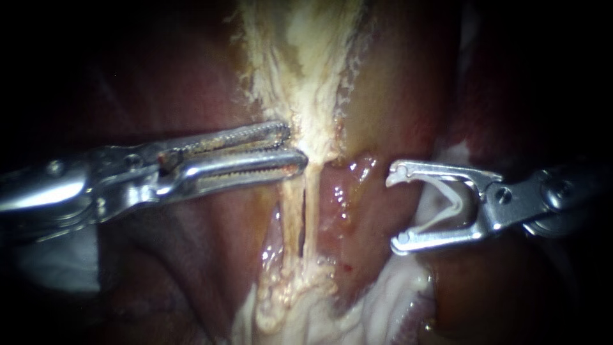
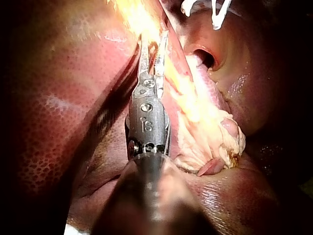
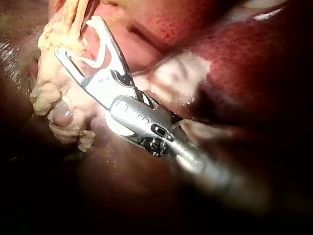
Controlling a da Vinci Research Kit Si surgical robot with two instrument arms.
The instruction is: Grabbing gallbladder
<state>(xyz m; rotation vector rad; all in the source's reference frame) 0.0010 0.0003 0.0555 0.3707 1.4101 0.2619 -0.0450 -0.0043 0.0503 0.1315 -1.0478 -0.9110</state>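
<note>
My left instrument (image 1: 295, 145) comes in with long toothed jaws. A narrow gap shows between them, and their tips rest against a pale, stringy band of tissue (image 1: 306, 76) running down the middle. Below the tips the band splits into two thin strands (image 1: 300, 217). My right instrument (image 1: 393, 212) stands a little apart from the strands, over pink tissue (image 1: 357, 185). Its jaws are spread wide and hold a white V-shaped clip (image 1: 456, 207) between them. The left wrist view shows the toothed jaws (image 2: 154, 49) lying along the pale band. The right wrist view shows the clip (image 3: 98, 61) in its jaws (image 3: 77, 35).
Dark red liver (image 1: 159, 268) lies under the left shaft and around the field. Lumpy pale fat (image 1: 287, 300) gathers where the strands end. I cannot tell where the gallbladder's wall begins.
</note>
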